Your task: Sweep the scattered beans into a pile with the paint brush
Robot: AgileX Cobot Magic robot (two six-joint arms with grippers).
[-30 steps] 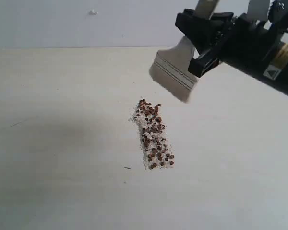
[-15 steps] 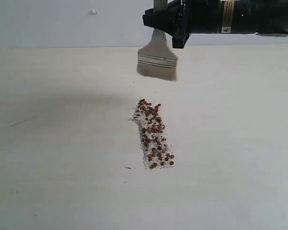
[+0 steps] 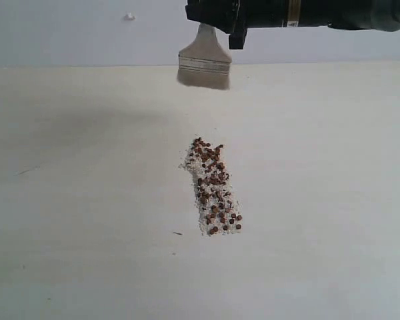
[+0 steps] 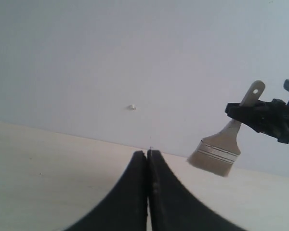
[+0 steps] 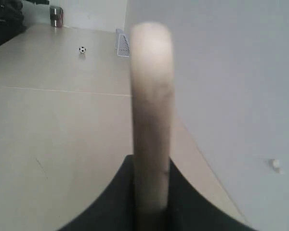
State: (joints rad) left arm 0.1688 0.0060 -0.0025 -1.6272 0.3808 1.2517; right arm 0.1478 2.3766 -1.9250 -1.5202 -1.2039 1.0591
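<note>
The right hand (image 3: 219, 19) clamps the handle of the paint brush (image 3: 204, 63), bristles hanging down, beyond the beans (image 3: 212, 187) toward the wall (image 3: 67, 33). The left hand (image 4: 147, 161) is clenched, empty. The beans lie in a narrow strip on the pale table (image 3: 80, 213).

beans (image 3: 213, 188): reddish-brown, loose elongated strip | paint brush (image 3: 204, 65): aloft beyond them, bristles down, seemingly vertical

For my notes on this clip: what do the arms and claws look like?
The left claw is black, with two smooth fingers curving to narrow tips. The right claw is black too and blocky, on a dark cylindrical arm with a yellow label band. No cables are visible.
</note>
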